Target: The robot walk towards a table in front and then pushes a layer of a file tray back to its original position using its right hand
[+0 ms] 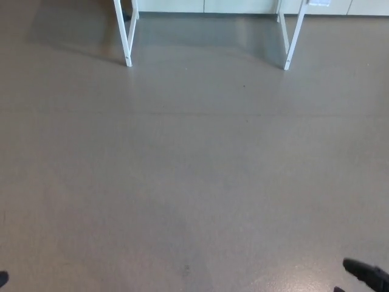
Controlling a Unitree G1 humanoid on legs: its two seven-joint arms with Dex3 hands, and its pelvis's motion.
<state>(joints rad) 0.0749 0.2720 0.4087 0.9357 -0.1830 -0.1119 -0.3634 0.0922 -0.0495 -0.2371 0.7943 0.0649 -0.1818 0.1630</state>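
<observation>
Only the white table legs [128, 33] show at the top, well apart across bare grey floor [194, 170]; the file tray is out of frame. The right hand [368, 275] hangs low, probably for walking; its fingers' state I cannot tell

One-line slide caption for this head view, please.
Grey floor ahead, two white table legs at top; right hand just visible bottom right; no file tray in view.

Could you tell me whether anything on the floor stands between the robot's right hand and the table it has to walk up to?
Nothing visible does. The grey floor lies bare between the right hand at the bottom edge and the white table legs at the top. The file tray itself is out of view, so its surroundings cannot be judged.
</observation>
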